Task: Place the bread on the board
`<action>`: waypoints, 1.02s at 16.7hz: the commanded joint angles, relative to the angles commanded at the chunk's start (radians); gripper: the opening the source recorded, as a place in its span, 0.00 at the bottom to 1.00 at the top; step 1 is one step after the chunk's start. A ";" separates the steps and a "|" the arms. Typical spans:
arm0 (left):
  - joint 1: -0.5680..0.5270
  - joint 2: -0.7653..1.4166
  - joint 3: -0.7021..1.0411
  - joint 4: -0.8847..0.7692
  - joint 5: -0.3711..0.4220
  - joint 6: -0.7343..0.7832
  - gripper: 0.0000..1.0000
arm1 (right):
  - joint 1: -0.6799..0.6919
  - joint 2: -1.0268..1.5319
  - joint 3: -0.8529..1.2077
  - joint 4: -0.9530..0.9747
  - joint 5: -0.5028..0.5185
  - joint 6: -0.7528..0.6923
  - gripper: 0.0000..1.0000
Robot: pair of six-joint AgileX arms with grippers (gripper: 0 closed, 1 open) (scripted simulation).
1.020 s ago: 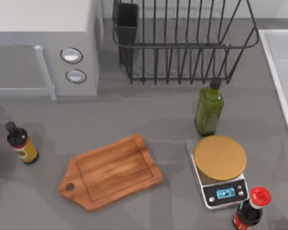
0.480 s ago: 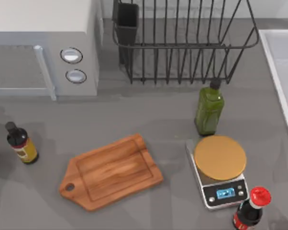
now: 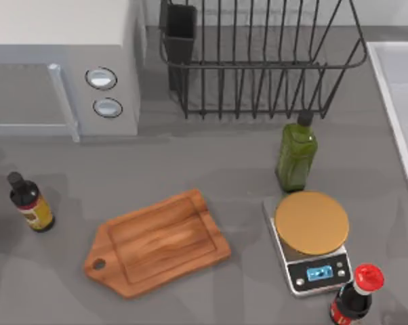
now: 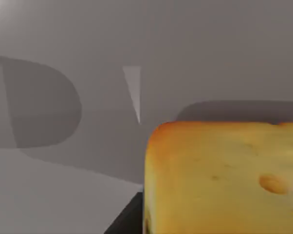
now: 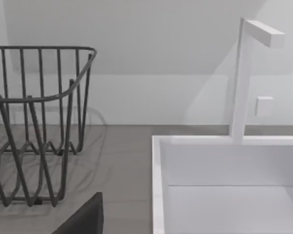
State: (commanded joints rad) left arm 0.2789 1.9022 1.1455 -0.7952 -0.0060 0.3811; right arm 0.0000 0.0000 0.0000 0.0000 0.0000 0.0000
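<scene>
The bread [image 4: 224, 180] fills the left wrist view; the board [image 3: 156, 242] lies bare.

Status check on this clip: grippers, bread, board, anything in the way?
Square golden-yellow bread slice close under the left wrist camera, over grey counter. Reddish-brown wooden cutting board bare, bread not on it. Right wrist camera faces the wire rack and white sink.

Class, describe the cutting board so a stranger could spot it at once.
Start at the white microwave at the top view's upper left, then drop to the grey counter in front. There lies the board: reddish-brown, grooved, with a holed handle. Unlike the scale with its round tan disc, it is rectangular and bare.
</scene>
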 joint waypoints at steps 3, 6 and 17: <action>0.007 -0.036 0.026 -0.090 -0.008 0.006 0.00 | 0.000 0.000 0.000 0.000 0.000 0.000 1.00; 0.003 -0.060 0.071 -0.215 -0.006 0.010 0.00 | 0.000 0.000 0.000 0.000 0.000 0.000 1.00; -0.009 -0.105 0.232 -0.359 0.005 -0.003 0.00 | 0.000 0.000 0.000 0.000 0.000 0.000 1.00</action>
State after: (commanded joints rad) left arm 0.2698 1.7974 1.3779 -1.1543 -0.0008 0.3780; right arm 0.0000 0.0000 0.0000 0.0000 0.0000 0.0000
